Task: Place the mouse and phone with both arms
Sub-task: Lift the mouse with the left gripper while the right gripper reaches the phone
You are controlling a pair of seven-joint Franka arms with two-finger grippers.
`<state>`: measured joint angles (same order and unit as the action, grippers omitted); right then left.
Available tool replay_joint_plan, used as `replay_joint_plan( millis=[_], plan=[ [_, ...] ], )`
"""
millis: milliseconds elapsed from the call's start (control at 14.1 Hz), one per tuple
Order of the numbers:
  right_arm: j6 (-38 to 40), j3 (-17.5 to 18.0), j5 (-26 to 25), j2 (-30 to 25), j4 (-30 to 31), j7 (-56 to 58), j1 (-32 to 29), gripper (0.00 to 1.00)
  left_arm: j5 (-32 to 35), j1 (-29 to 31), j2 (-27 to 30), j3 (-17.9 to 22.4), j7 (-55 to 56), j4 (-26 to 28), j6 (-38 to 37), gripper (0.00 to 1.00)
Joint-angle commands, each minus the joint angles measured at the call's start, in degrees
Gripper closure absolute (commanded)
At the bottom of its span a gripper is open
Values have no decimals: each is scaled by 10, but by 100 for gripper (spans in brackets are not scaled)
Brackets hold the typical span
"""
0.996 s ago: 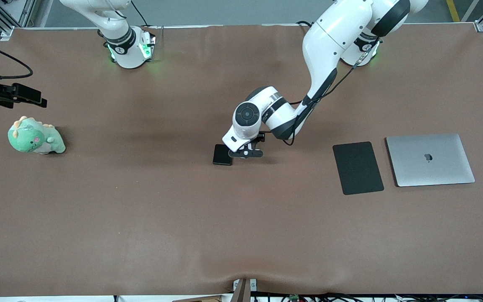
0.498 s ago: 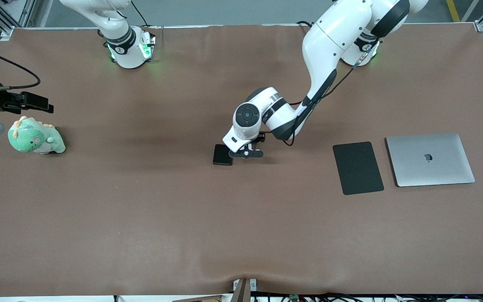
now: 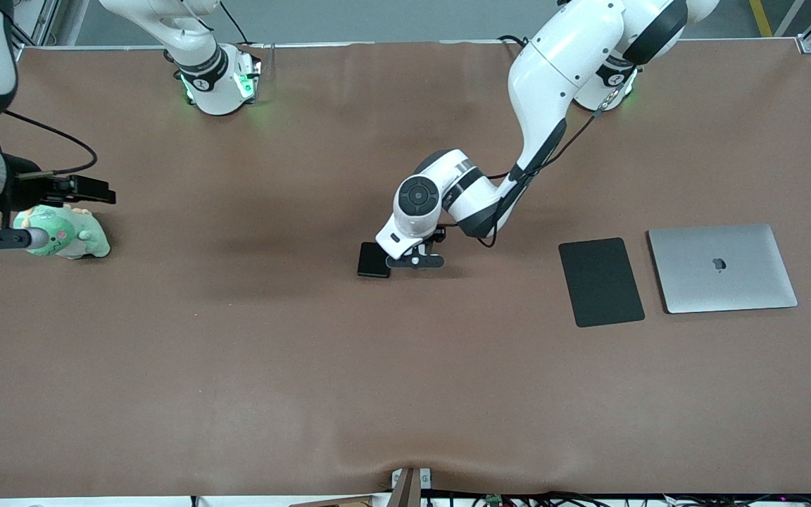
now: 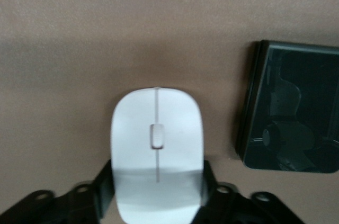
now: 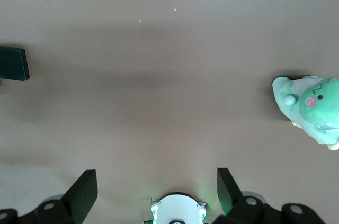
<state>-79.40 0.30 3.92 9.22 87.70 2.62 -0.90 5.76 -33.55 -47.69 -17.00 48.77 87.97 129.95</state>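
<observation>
The white mouse [image 4: 157,139] lies on the brown table with my left gripper [image 4: 157,184] closing on its sides, a black finger [image 4: 104,195] beside each flank. In the front view the left gripper [image 3: 412,260] hides the mouse at the table's middle. The black phone [image 3: 373,260] lies flat right beside it, toward the right arm's end, and also shows in the left wrist view as the phone [image 4: 288,107]. My right gripper [image 5: 157,181] is open and holds nothing, up in the air at the right arm's end of the table.
A green dinosaur plush [image 3: 67,238] sits at the right arm's end, partly under the right arm. A flat black mouse pad [image 3: 601,282] and a closed silver laptop [image 3: 722,267] lie side by side toward the left arm's end.
The left gripper's fingers are closing on the mouse. The right arm has swung in over the table's edge and now overlaps the plush in the front view.
</observation>
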Motion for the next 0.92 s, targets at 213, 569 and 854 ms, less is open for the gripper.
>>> replay_joint_plan(
  millis=[213, 569, 854],
  plan=[
    [0, 11, 11, 14, -9, -2, 31, 0, 18, 11, 17, 12, 15, -10, -8, 100],
    [-44, 12, 51, 34, -4, -50, 68, 0, 17, 58, 100, 15, 15, -9, -86, 100],
    [-70, 13, 57, 51, -3, -146, 122, 0, 18, 116, 156, 14, 5, -4, -163, 100]
  ],
)
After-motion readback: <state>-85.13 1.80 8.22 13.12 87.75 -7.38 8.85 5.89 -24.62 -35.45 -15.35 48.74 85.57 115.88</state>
